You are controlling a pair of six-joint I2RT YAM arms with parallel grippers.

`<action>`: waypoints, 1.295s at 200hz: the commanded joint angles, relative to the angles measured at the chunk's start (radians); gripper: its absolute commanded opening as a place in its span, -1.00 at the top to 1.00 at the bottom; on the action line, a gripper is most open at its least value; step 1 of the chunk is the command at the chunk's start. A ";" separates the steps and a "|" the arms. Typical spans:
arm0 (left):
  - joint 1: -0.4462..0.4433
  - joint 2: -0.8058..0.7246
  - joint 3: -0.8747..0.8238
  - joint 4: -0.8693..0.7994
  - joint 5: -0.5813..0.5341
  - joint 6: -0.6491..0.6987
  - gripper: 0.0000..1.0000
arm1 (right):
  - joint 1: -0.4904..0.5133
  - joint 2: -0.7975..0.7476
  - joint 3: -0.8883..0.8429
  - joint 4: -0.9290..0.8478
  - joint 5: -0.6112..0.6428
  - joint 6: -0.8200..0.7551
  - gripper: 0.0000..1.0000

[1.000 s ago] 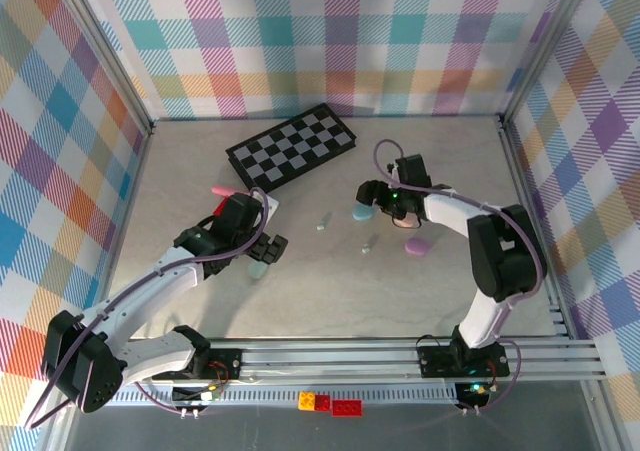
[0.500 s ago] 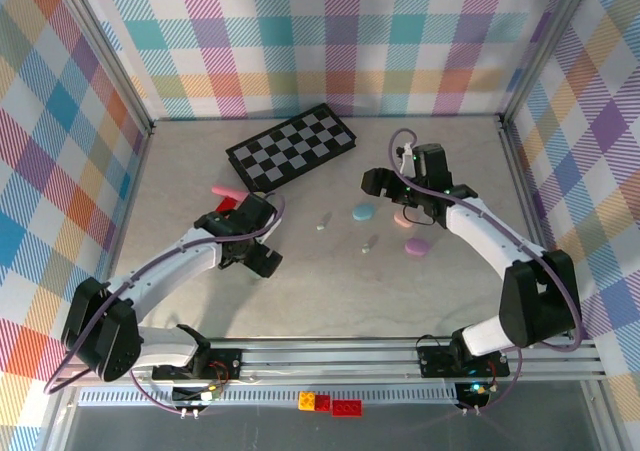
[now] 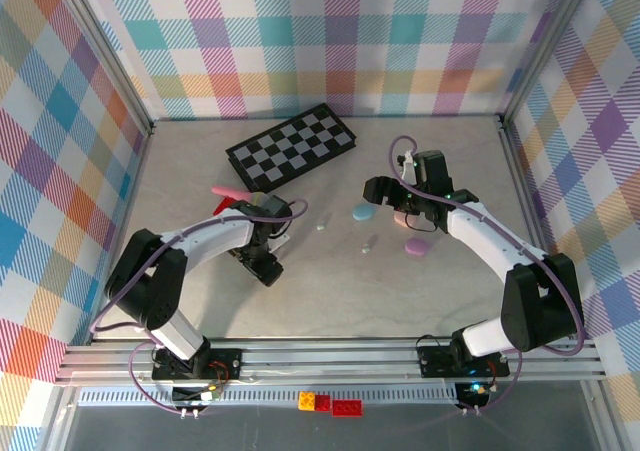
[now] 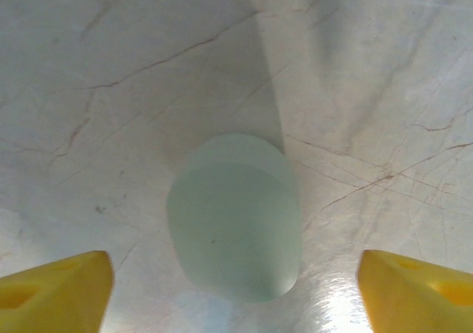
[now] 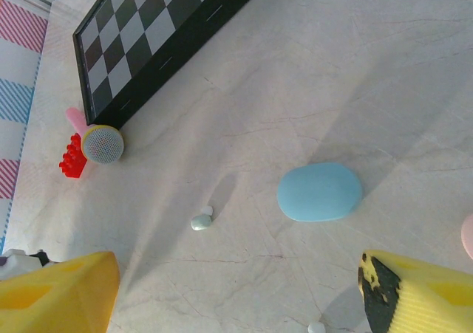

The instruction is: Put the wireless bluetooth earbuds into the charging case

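The robot's left hand (image 4: pixel 236 287) hangs over a pale green charging case (image 4: pixel 235 218) lying toward the left edge of the marble-patterned table (image 3: pixel 330 301). Its yellow fingertips (image 4: pixel 55 283) are spread to either side of the case, with bare table showing in both gaps — released, gripping nothing. The hand straddles the case across its narrow width, which suggests a hold is being lined up to steady or lift it. The lid looks shut, so it would probably need opening before any bud goes in.

The right hand (image 5: pixel 236 303) hovers nearer the right edge, also released, with nothing between its fingers. It is tilted so that its camera looks across a blue case (image 5: pixel 320 191) toward the middle of the table.

The earbuds are not yet in any case. 1 pale bud (image 5: pixel 201 220) lies loose near the table's centre, between the 2 hands. A 2nd bud (image 3: pixel 369 242) rests beside the blue case, on the side toward the near edge. A pink case (image 5: pixel 468 237) sits close by the right hand, and a purple case (image 3: pixel 417 246) lies just nearer the near edge.

The off-task clutter — a folded chessboard (image 3: pixel 290 146), a pink-handled toy microphone (image 5: pixel 96 139) and a red brick (image 5: pixel 72 157) — lies toward the far edge, well apart from the buds.
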 commanded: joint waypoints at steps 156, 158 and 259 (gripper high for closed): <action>0.023 -0.082 0.004 0.218 0.140 0.019 0.23 | 0.001 -0.231 -0.091 -0.087 -0.079 0.011 -0.65; 0.023 -0.088 0.001 0.233 0.149 0.021 0.23 | 0.001 -0.235 -0.094 -0.091 -0.086 0.010 -0.65; -0.024 -0.242 -0.195 1.007 0.466 0.160 0.28 | 0.097 -0.240 -0.138 -0.027 -0.299 0.112 -0.60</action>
